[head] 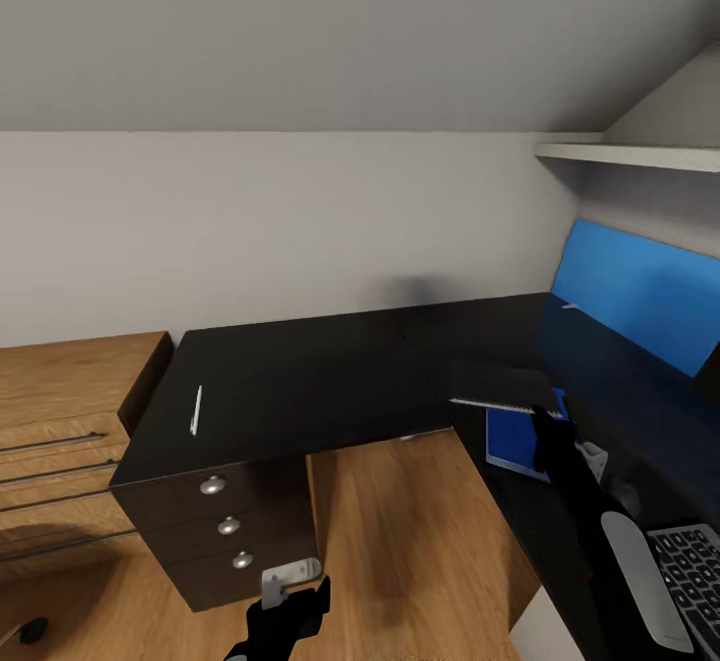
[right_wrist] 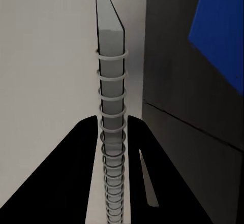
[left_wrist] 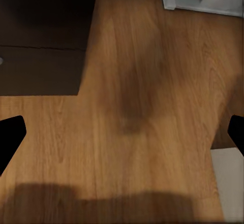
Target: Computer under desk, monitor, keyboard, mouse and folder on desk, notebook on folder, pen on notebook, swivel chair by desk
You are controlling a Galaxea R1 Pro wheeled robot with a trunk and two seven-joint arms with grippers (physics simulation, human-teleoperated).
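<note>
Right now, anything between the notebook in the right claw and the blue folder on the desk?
Nothing visible. The right claw holds the notebook by its spiral edge, raised above the far end of the blue folder on the desk. The folder's visible top is bare. The pen lies well off, above the drawers.

Right gripper (head: pixel 549 419) is reaching up at the right of the head frame, fingers (right_wrist: pixel 76 173) clamping a spiral-bound notebook (right_wrist: pixel 111 107) edge-on. Left gripper (head: pixel 290 606) is hanging low at bottom center, fingers looking spread apart, I think, gripping nothing.

Grey walls (head: pixel 300 221), wooden floor (head: pixel 400 541), wooden chest (head: pixel 60 421)
</note>
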